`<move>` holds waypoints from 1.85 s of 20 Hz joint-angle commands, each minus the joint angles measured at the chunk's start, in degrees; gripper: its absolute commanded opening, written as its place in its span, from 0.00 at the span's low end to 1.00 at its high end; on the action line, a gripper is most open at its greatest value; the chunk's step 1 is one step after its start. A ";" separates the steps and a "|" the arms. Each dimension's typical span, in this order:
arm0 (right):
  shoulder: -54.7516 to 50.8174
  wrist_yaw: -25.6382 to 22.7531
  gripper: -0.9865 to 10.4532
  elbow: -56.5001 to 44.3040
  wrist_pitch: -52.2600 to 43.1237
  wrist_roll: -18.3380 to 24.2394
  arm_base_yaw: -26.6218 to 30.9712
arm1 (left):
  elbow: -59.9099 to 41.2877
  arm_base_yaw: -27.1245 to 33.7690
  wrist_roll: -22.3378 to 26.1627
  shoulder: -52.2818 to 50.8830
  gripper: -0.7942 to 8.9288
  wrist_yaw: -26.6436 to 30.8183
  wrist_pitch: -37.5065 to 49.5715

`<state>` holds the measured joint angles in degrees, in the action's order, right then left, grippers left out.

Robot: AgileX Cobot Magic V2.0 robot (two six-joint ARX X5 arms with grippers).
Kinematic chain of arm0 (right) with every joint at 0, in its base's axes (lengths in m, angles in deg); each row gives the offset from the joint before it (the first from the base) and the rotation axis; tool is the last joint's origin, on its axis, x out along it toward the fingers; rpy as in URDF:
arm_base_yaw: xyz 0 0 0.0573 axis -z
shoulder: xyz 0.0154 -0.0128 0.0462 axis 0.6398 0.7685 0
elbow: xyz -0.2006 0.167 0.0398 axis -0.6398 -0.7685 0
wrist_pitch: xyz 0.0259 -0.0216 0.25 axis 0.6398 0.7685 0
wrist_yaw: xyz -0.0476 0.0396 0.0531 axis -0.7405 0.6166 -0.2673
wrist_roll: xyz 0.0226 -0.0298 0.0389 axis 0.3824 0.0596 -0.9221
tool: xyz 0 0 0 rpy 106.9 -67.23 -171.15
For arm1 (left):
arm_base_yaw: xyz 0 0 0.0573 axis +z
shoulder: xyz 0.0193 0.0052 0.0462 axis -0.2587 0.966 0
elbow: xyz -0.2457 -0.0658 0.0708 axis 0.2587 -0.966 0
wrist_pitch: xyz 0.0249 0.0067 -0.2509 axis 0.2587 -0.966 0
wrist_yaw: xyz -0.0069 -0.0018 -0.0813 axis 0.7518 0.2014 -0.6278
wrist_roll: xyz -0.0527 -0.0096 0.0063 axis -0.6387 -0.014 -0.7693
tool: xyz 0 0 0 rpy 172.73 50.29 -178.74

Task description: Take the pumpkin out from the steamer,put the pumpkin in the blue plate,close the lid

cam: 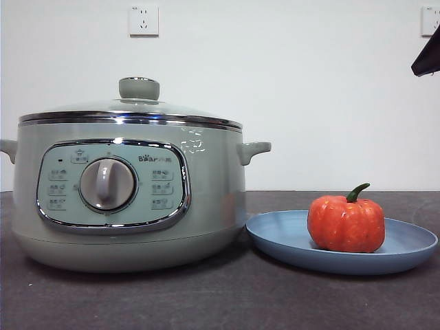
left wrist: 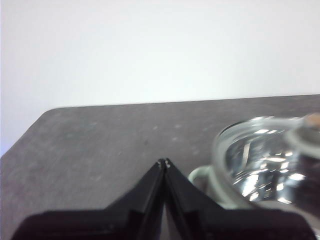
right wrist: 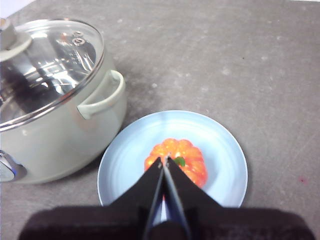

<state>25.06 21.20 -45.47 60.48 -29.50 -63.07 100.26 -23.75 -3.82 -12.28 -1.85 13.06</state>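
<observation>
- You can count all three steps done, by the look of it: the pumpkin (cam: 346,223) sits on the blue plate (cam: 275,237), and the lid (cam: 137,106) rests on the pot (cam: 206,206).
- Your right hand (right wrist: 164,159) hangs above the pumpkin, pinched together and holding nothing.
- Your left hand (left wrist: 163,162) is likewise pinched together and bare, above the worktop (left wrist: 100,145) beside the pot.

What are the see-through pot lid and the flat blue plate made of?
The round see-through lid looks like glass with a shiny metal rim: you can see inside and it glints. The shallow light-blue plate looks like matte plastic, smooth with only a dull sheen, though the pictures can't settle that.
</observation>
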 commanded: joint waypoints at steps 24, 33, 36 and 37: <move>-0.02 -0.17 0.07 -0.35 -0.22 0.22 -0.02 | -17.75 6.19 -1.49 -3.15 0.08 -6.97 7.34; -9.27 -7.61 0.07 -1.60 0.70 6.84 1.92 | -17.75 6.19 -1.49 -3.15 0.08 -6.97 7.34; -17.97 -0.87 0.07 -7.87 -2.97 10.64 9.64 | -17.75 6.19 -1.49 -3.15 0.08 -6.97 7.37; -20.85 0.98 0.07 -10.43 -4.63 10.60 12.02 | -17.75 6.19 -1.49 -3.15 0.08 -6.97 7.37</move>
<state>4.69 21.90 -55.02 56.13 -20.23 -51.29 83.41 -17.74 -4.94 -15.30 -8.39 20.36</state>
